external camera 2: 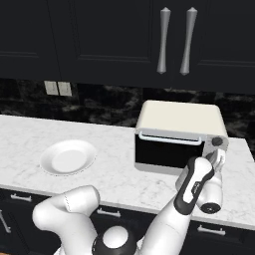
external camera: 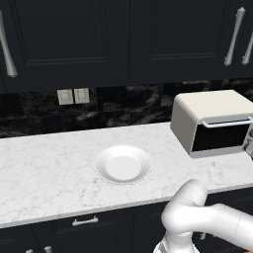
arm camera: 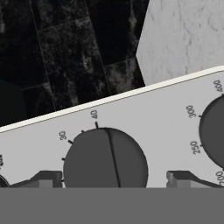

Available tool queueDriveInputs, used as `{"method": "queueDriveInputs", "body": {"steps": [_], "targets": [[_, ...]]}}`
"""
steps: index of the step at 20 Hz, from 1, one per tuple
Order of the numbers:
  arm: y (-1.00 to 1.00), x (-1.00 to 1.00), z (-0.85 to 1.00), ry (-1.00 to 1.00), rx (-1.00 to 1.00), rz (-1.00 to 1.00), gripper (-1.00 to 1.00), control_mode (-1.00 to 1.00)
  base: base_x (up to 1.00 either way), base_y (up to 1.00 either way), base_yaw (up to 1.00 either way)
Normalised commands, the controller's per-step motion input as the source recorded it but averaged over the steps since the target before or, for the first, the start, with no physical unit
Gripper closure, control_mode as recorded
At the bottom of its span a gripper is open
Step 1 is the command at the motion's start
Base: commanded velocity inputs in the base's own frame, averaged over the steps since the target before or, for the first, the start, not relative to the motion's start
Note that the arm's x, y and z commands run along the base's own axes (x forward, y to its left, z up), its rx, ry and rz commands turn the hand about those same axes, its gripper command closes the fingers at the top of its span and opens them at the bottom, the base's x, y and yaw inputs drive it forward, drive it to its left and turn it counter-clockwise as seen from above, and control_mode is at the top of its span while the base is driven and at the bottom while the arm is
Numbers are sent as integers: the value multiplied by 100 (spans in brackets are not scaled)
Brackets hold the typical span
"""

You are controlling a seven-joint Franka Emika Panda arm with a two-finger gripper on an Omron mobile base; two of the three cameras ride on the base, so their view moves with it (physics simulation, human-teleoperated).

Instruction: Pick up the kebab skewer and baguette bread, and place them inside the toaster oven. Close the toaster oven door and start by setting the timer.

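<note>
The cream-white toaster oven [external camera: 212, 106] [external camera 2: 179, 117] stands on the counter with its dark glass door [external camera: 220, 137] [external camera 2: 169, 152] closed, the silver bar handle [external camera 2: 172, 138] along the door's top edge. My gripper [external camera 2: 216, 158] [external camera: 250, 148] is at the oven's control panel on its right end. In the hand view the gripper [arm camera: 113, 179] is open, and its fingertips [arm camera: 46, 178] stand on either side of the dark timer knob [arm camera: 105, 157], which is marked 30 and 40. The kebab skewer and the baguette bread are hidden.
A white plate [external camera: 122, 164] [external camera 2: 67, 157] with nothing on it lies on the marble counter [external camera: 44, 168] left of the oven. A second dial [arm camera: 214, 131], marked 250 to 400, sits beside the timer knob. Dark cabinets hang above, with a black stone backsplash behind.
</note>
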Motion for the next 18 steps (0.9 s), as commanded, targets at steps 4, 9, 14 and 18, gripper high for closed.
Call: {"method": "queueDriveInputs", "body": {"steps": [4,9,14,18], "targets": [[0,-1,0,-1,0,-2,100,-100,0,0,0],[0,0,2,0,0,-2,100,-100,0,0,0],[-1,-6,11,0,0,-2,100,-100,0,0,0],[-4,-32,11,0,0,-1,100,-100,0,0,0]]}}
